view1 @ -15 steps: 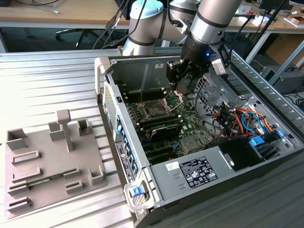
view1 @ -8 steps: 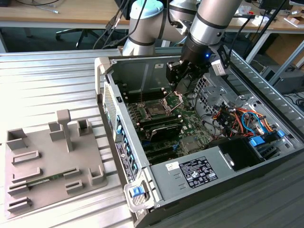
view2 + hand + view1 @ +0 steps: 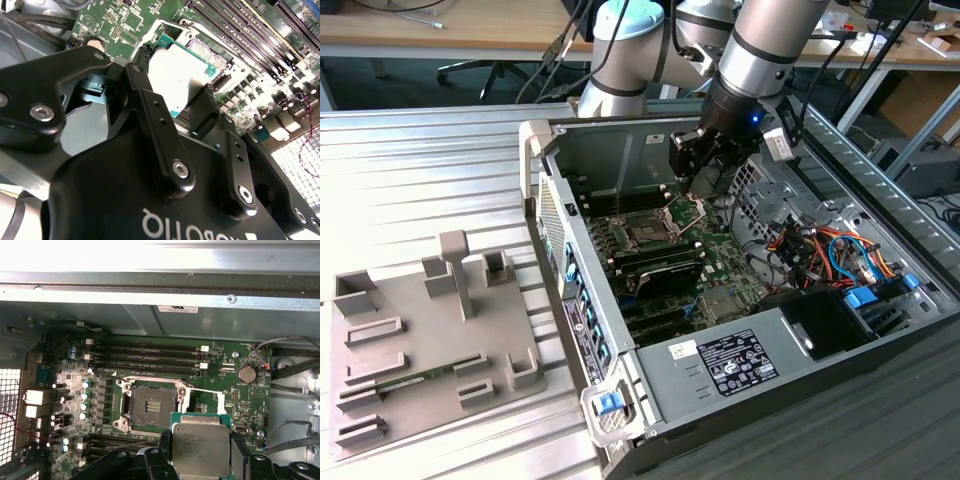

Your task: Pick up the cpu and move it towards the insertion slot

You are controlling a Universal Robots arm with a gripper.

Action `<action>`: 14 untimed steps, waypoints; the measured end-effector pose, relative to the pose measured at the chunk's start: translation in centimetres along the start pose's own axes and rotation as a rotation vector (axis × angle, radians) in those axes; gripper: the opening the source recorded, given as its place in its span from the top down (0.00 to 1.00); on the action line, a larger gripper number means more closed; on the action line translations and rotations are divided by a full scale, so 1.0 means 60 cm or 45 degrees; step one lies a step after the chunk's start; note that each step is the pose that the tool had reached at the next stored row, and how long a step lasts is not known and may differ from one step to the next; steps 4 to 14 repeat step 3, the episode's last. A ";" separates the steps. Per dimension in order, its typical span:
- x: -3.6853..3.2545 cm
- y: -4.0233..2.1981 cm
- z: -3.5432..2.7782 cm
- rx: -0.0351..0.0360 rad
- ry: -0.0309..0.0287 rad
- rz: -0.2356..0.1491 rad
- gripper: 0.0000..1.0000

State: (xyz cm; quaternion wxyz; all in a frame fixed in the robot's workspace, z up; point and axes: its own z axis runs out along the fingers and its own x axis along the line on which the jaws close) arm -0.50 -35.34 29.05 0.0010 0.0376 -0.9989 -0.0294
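Gripper: we see the black gripper (image 3: 692, 168) inside the open computer case (image 3: 880, 330), its fingers (image 3: 239, 450) closed on two opposite edges of the cpu (image 3: 201, 450).
Cpu: held flat, silver lid facing up toward the first wrist camera, clear of the board; in the second wrist view we see it as a pale square (image 3: 177, 75) between the finger tips.
Insertion slot: we note the square socket (image 3: 150, 407) on the green motherboard (image 3: 235, 400), open, its dark contact field exposed and its metal plate swung up.
Relation: the cpu hangs just beside the slot, above the board, not over the socket's middle.
Outside the case: a grey fixture tray (image 3: 415, 345) sits on the ribbed metal table (image 3: 420, 170), toward the exterior view's left.
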 end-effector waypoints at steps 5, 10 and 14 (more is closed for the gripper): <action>0.000 0.000 0.000 -0.0001 0.0000 0.000 0.45; 0.000 0.000 0.000 -0.0001 0.0000 0.000 0.45; 0.000 0.000 0.000 -0.0001 0.0000 0.000 0.45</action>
